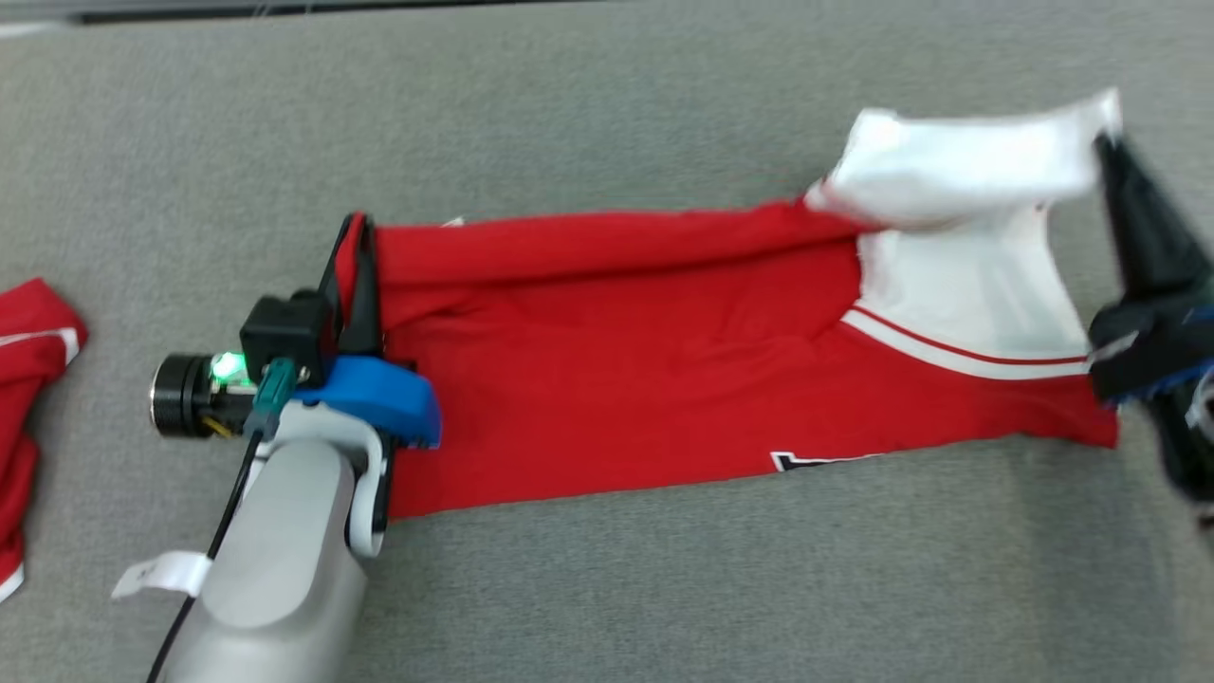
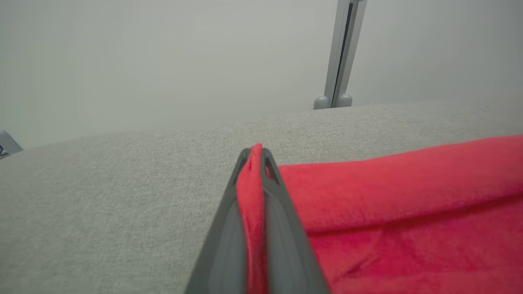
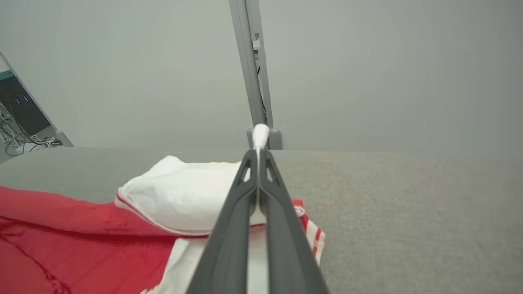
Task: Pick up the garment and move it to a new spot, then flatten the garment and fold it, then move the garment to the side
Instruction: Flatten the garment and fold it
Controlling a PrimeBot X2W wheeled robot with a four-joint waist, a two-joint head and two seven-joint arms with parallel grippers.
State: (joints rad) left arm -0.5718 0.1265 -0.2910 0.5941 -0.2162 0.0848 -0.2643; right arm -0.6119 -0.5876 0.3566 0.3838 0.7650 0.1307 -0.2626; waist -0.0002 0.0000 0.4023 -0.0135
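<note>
Folding seems to be what's being done, tbh; the garment [image 1: 664, 351] is stretched across the grey table [image 1: 569, 114]; red end's pinched by the left gripper [image 2: 255, 152], white corner by the right gripper [image 3: 258, 154]; next, both edges prob need to be carried over evenly.

A grey fabric surface [image 1: 607, 588] (pale wall [image 2: 163, 61] behind).

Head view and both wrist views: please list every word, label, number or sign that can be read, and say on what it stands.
No text can be read.
Dark white-edged print at the lower hem of the red and white fabric garment: cut off at the edge, not readable.
White paper tag: blurred, no writing can be made out.
</note>
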